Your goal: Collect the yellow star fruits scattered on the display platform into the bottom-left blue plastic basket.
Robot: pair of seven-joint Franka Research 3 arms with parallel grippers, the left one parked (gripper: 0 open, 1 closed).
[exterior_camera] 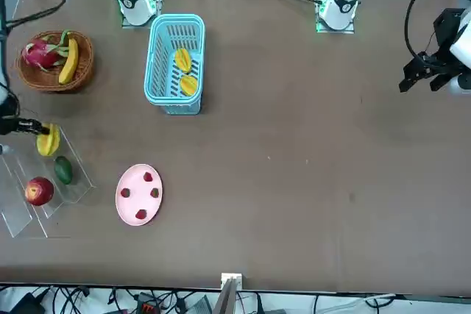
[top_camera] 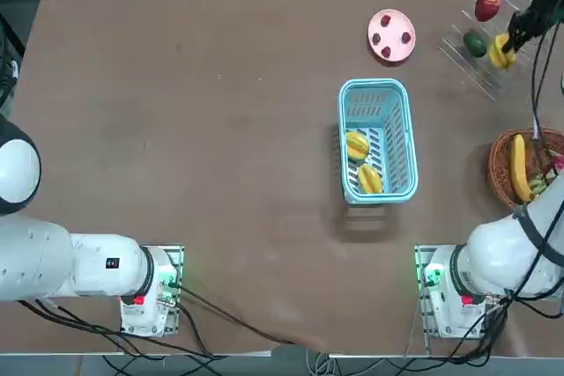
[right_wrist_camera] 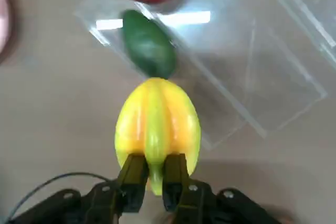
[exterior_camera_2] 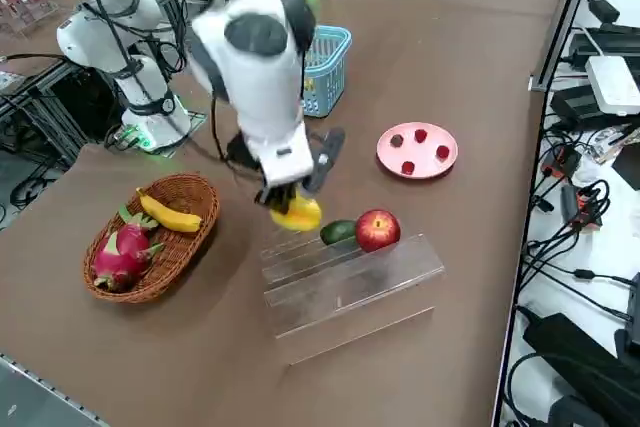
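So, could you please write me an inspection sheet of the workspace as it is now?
Surface: brown table, bare in the middle.
Job's things: two star fruits in the blue basket; third star fruit at the clear display platform.
Clutter: red apple and green fruit on the platform; pink plate with small red pieces; wicker basket with banana and a pink fruit.
Grippers: right gripper shut on the third star fruit.
Cables: bundles along table edges.
Surroundings: equipment beside the table.
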